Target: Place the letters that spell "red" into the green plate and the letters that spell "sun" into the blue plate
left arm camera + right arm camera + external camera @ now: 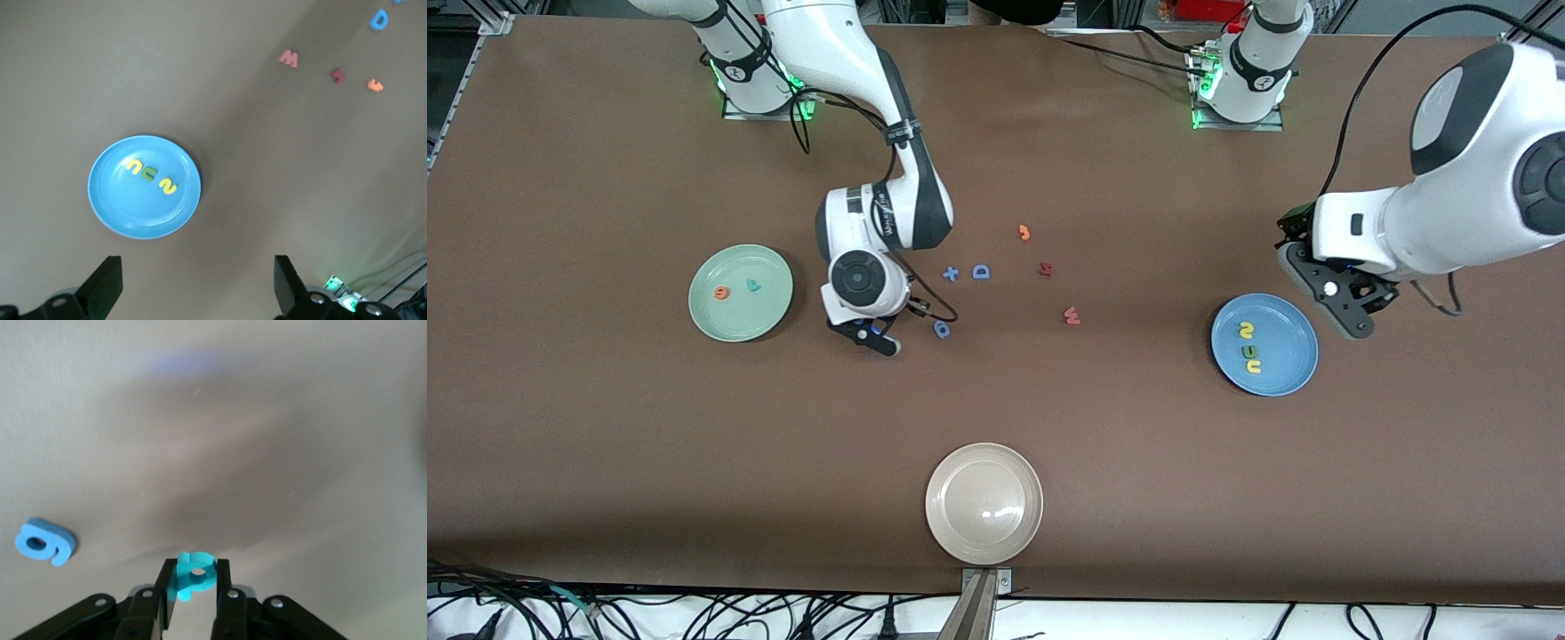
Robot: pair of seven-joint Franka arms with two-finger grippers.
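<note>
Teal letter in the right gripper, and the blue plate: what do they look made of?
Teal letter, pinched in the right gripper: likely foam. Matte, no glare, thick flat-cut slab with soft edges.

Blue plate: probably plastic, possibly glazed ceramic; the look leaves it open. Smooth, even sky-blue, faint sheen, ridged rim. The yellow and green letters on it have the same matte, slab-cut look.

On your counter [605, 462], the green plate [774, 311] holds two letters; at its three o'clock, the right gripper [869, 335] sits low.
</note>
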